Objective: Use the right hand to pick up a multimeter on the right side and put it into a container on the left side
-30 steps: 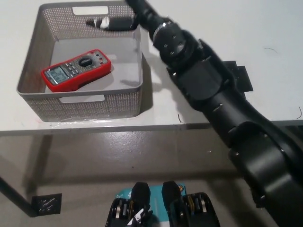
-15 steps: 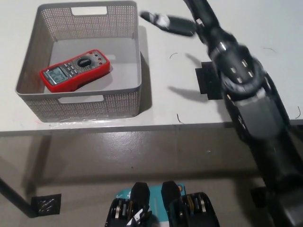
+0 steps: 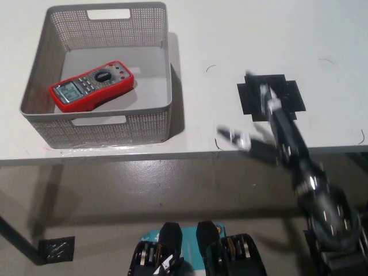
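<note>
A red multimeter [image 3: 92,84] lies flat inside the grey mesh container [image 3: 34,92] on the white desk [image 3: 230,34], delivered, while the black right robot hand [image 3: 261,123] (motion-blurred, fingers spread, empty) hangs near the desk's front edge.

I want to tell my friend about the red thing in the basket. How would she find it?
Look at the white table, then the grey mesh basket on its left side. Lying flat inside is the multimeter: bright red edges, a grey face with a small screen and a round dial. Nothing else is in the basket.
</note>
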`<action>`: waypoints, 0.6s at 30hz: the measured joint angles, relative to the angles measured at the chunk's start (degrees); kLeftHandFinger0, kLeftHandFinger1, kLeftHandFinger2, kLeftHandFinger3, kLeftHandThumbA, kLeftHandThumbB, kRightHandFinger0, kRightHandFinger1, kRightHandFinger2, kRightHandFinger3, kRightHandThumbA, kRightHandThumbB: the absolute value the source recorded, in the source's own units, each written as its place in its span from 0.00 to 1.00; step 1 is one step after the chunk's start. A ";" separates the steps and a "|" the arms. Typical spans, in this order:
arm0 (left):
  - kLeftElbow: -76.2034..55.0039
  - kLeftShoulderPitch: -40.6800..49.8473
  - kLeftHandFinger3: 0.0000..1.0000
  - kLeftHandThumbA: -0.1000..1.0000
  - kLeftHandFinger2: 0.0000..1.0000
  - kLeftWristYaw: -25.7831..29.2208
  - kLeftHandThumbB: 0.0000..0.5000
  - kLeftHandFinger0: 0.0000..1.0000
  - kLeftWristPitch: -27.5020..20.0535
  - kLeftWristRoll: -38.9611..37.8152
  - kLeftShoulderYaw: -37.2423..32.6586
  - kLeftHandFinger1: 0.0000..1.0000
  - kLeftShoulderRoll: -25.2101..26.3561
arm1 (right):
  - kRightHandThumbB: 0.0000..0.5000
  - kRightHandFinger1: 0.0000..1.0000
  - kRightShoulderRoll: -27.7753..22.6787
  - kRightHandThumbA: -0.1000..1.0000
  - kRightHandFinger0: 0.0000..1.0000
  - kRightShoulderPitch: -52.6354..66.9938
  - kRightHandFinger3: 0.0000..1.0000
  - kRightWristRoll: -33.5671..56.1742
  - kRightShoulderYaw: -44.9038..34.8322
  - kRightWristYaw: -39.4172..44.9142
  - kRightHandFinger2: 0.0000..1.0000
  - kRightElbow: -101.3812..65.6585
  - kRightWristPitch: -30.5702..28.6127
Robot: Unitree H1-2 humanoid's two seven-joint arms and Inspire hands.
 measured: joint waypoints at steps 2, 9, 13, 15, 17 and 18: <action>-0.18 -0.01 1.00 1.00 1.00 0.01 0.87 1.00 -0.01 -0.01 0.34 1.00 -0.05 | 0.91 1.00 -0.01 1.00 1.00 7.32 1.00 -0.32 1.50 -0.02 1.00 -4.96 -1.30; -1.22 -0.51 1.00 1.00 1.00 0.14 0.90 1.00 -0.02 -0.05 2.20 1.00 -0.36 | 0.92 1.00 -0.13 1.00 1.00 26.26 1.00 -1.16 5.80 -0.05 1.00 -11.39 -7.14; -2.14 -0.85 1.00 1.00 1.00 0.15 0.88 1.00 -0.04 -0.12 2.95 1.00 -0.65 | 0.81 1.00 -0.15 1.00 1.00 31.52 1.00 -1.70 6.75 -0.05 1.00 -11.03 -10.69; -2.17 -1.05 1.00 1.00 1.00 0.18 0.87 1.00 -0.04 -0.13 3.14 1.00 -0.92 | 0.79 1.00 -0.16 1.00 1.00 32.82 1.00 -1.96 6.86 -0.06 1.00 -9.79 -12.51; -2.17 -1.22 1.00 1.00 1.00 0.22 0.87 1.00 -0.04 -0.13 3.23 1.00 -1.09 | 0.77 1.00 -0.15 1.00 1.00 33.14 1.00 -2.01 6.86 -0.06 1.00 -7.95 -13.99; -2.17 -1.39 1.00 1.00 1.00 0.30 0.87 1.00 -0.05 -0.13 3.38 1.00 -1.22 | 0.77 1.00 -0.14 1.00 1.00 33.13 1.00 -1.99 6.85 -0.06 1.00 -6.07 -14.99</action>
